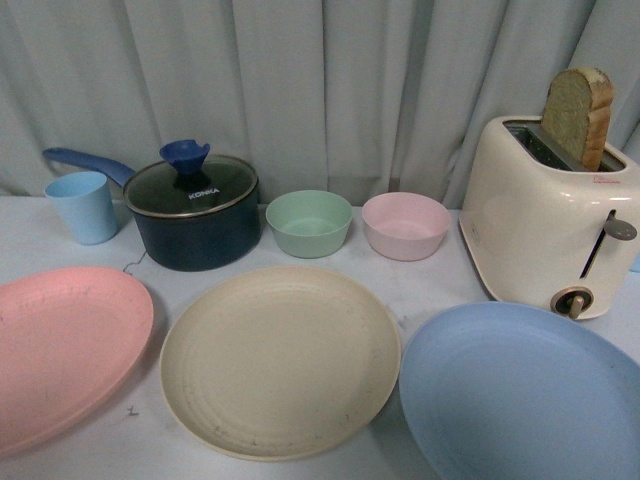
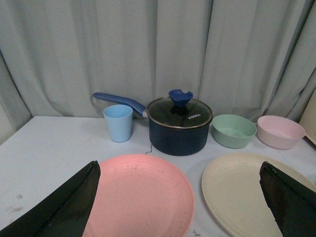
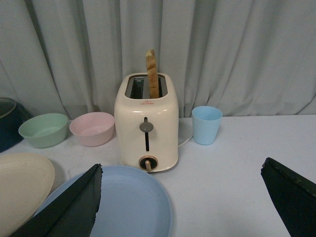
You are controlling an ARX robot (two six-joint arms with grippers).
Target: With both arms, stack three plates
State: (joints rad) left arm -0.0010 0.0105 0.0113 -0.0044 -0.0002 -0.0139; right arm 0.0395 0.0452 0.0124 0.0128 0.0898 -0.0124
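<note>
Three plates lie side by side along the table's front. The pink plate point(image 1: 65, 345) is at the left, the cream-beige plate point(image 1: 280, 360) in the middle, the light blue plate point(image 1: 525, 390) at the right. Neither arm shows in the front view. My left gripper point(image 2: 180, 197) hangs open above the pink plate point(image 2: 140, 195) and the cream plate point(image 2: 244, 190), touching neither. My right gripper point(image 3: 180, 197) is open too, one finger over the blue plate point(image 3: 131, 205), with nothing between the fingers.
Behind the plates stand a light blue cup point(image 1: 83, 206), a dark blue lidded saucepan point(image 1: 195, 212), a green bowl point(image 1: 309, 222), a pink bowl point(image 1: 405, 225) and a cream toaster point(image 1: 548, 225) with a bread slice point(image 1: 578, 115). Another blue cup point(image 3: 206, 124) stands beside the toaster. A curtain closes the back.
</note>
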